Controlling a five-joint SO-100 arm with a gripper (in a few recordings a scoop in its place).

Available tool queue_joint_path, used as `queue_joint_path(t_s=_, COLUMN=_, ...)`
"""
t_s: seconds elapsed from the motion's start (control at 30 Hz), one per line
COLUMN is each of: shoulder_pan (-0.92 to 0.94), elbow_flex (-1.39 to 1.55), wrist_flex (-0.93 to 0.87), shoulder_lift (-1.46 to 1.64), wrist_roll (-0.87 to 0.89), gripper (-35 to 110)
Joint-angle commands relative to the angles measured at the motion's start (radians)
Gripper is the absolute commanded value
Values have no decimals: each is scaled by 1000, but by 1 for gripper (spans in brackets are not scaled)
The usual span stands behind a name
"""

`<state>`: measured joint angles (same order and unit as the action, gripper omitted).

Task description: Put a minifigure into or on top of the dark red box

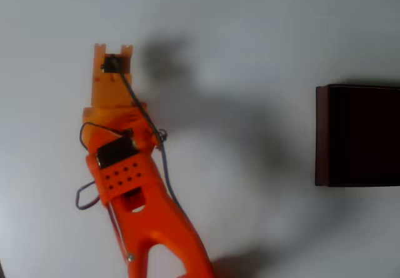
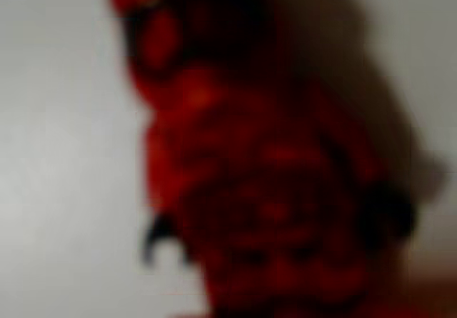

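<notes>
In the wrist view the red minifigure (image 2: pixel 264 189) is a big blurred shape with darker patches, very close to the camera, against the white table. No finger can be made out around it. In the overhead view my orange gripper (image 1: pixel 113 56) points toward the top of the picture at the upper left, and its body hides its fingertips and the figure beneath. The dark red box (image 1: pixel 357 135) lies far to the right at the picture's edge, its near-black inside facing up and its right part cut off.
The white table (image 1: pixel 250 53) stretches bare between the arm and the box. The arm's soft shadow (image 1: pixel 206 109) falls to the right of the gripper. A thin cable (image 1: pixel 164 165) runs along the orange arm.
</notes>
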<state>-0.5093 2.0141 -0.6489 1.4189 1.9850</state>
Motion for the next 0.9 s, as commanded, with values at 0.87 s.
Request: queue_joint_path(t_s=0.87, shoulder_pan=67, elbow_flex=-225, wrist_flex=-581, shoulder_lift=239, wrist_roll=-253, gripper=1)
